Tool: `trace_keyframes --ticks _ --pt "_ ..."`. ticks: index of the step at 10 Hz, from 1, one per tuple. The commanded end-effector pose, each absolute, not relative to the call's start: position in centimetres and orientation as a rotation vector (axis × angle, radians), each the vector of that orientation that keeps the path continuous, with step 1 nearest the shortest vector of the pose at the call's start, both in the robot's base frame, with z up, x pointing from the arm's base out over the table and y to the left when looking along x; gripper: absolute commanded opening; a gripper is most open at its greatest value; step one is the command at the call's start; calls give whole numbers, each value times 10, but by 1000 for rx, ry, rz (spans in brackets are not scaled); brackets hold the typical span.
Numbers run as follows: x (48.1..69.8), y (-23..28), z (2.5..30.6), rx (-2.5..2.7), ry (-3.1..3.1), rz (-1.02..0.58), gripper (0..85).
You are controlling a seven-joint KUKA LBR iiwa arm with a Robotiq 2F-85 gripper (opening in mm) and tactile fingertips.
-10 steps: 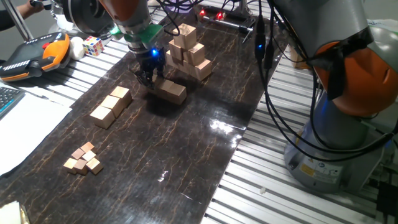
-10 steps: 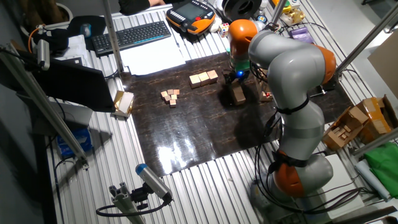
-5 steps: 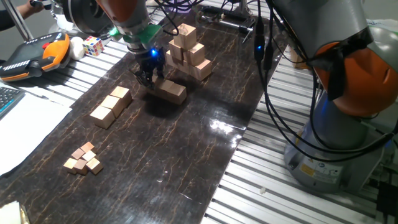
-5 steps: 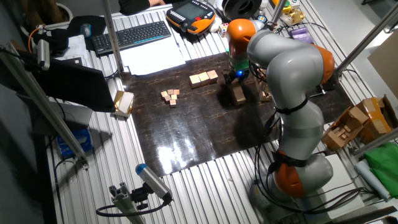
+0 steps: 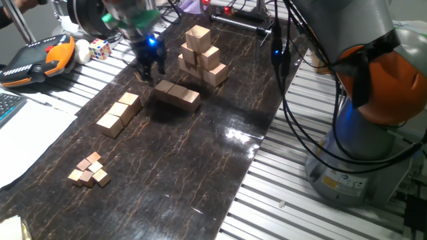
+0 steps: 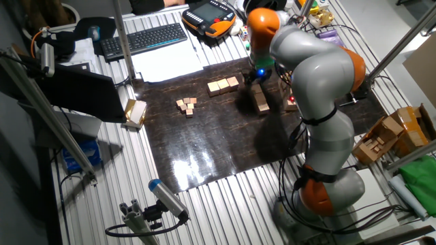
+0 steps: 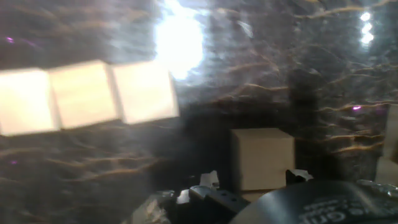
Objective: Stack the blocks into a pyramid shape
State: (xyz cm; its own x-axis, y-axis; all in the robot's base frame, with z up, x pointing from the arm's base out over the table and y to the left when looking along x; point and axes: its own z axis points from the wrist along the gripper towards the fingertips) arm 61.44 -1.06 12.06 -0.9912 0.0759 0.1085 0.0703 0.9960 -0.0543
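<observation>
End effector (image 5: 149, 67), fingers spread and empty, hangs above the base row (image 5: 177, 94); next block should come from the three-block row (image 5: 119, 114), seated squarely atop.

There is one robot arm (image 6: 320, 88) with one gripper (image 5: 151, 72). Three middle-sized wooden blocks (image 5: 119, 113) lie in one row. A second row of the same blocks (image 5: 177, 95) lies near them; it looks like three, but the lines between them are hard to see. The tall stack of bigger cubes (image 5: 200, 55) has about six, though some hide behind others. The tiny cubes (image 5: 89, 170) number about six. There is one colored puzzle cube (image 5: 100, 48), one keyboard (image 6: 146, 37) and one orange controller (image 5: 37, 59).
</observation>
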Motion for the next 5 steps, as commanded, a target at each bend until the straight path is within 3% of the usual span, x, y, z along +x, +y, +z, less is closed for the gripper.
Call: trace_keyframes --ticks 1,5 --pt "618 2 127 -140 -3028 71 567" --pt "637 62 148 -283 -3064 97 550"
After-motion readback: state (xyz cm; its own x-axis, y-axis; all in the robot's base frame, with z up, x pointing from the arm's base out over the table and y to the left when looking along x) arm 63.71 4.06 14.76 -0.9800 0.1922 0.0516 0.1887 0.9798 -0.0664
